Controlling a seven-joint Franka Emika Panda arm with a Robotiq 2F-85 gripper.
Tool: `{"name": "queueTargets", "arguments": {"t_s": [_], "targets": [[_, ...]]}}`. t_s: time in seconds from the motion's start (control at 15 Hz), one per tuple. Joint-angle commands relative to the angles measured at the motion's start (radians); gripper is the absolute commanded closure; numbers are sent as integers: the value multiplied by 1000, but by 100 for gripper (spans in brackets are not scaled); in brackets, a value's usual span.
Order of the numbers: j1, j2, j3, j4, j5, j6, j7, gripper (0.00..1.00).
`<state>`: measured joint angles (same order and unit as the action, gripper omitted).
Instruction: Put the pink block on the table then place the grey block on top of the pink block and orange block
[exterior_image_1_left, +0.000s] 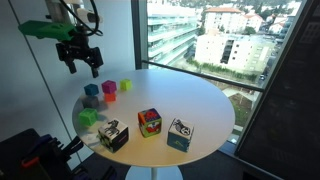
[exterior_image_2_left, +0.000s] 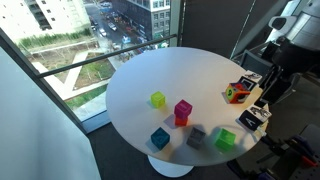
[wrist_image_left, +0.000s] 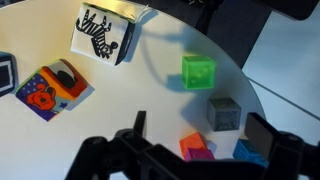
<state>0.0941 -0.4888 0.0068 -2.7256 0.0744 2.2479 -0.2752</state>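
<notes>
Robotiq gripper (wrist_image_left: 200, 138): fills the lower edge of the wrist view. Its fingers (wrist_image_left: 140, 125) are spread apart with nothing between them, and it hangs in the air over the table's rim, touching no block.

Entry, table (exterior_image_1_left: 200, 100): round, white, set beside a window.

Entry, pink block (exterior_image_2_left: 183, 107): small magenta cube seated on top of the orange block (exterior_image_2_left: 180, 121), not on the tabletop. In the wrist view the pair lies low in the frame, between the fingertips.

Entry, grey block (wrist_image_left: 225, 112): small dull cube resting on the table near the pink-and-orange stack. It is the middle one of a row, between the green cube (wrist_image_left: 198, 70) and the blue-teal cube (wrist_image_left: 250, 152).

Entry, yellow-green cube (exterior_image_2_left: 158, 100): stands alone on the table, on the stack's other side from the grey block.

Entry, larger patterned cubes, three: a zebra-print cube (wrist_image_left: 103, 35), a multicoloured cube (wrist_image_left: 52, 90), and a third cube (wrist_image_left: 5, 72) cut off by the frame edge. All are well apart from the small blocks.
</notes>
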Motion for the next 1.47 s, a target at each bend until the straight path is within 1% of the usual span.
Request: {"name": "queueTargets", "arguments": {"t_s": [0.0,0.33,0.8,1.13,1.4], "targets": [[10,0,-10,1,-6,-2,5,0],[17,36,4,-6,-11,30,13,0],[22,156,29,19,-6,151,64,0],[28,256,48,76,3,200,114,0],[28,329,66,147,-1,201,160,0]]}}
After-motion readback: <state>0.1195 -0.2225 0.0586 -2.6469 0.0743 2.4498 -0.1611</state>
